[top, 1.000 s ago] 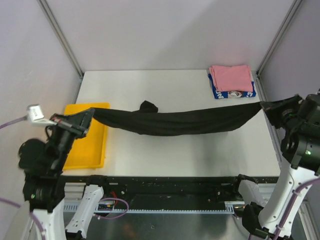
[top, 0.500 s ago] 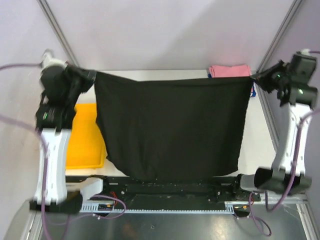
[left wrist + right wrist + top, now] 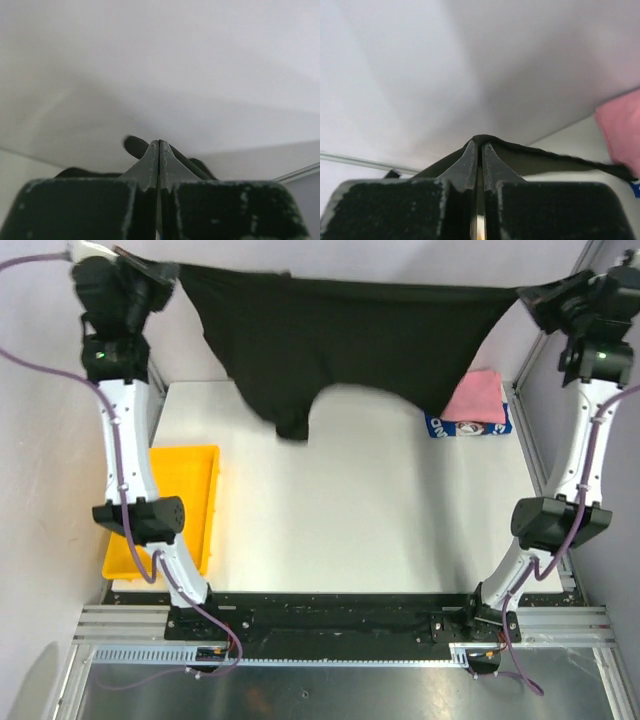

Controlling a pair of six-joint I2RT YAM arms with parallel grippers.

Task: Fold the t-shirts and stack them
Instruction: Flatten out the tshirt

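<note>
Overhead, the black shirt [image 3: 340,340] hangs spread in the air above the far edge of the worktop [image 3: 350,510], its lower edge sagging unevenly. Left hand [image 3: 168,273] and right hand [image 3: 527,302], both clamped shut, each pinch an upper corner. Both arms stand tall, wide apart. A pink shirt [image 3: 478,395] lies on a blue-and-white shirt [image 3: 465,427] at the far right corner.

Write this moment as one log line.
left gripper: shut on black cloth t-shirt | right gripper: shut on it | shirt: spread aloft between them
</note>
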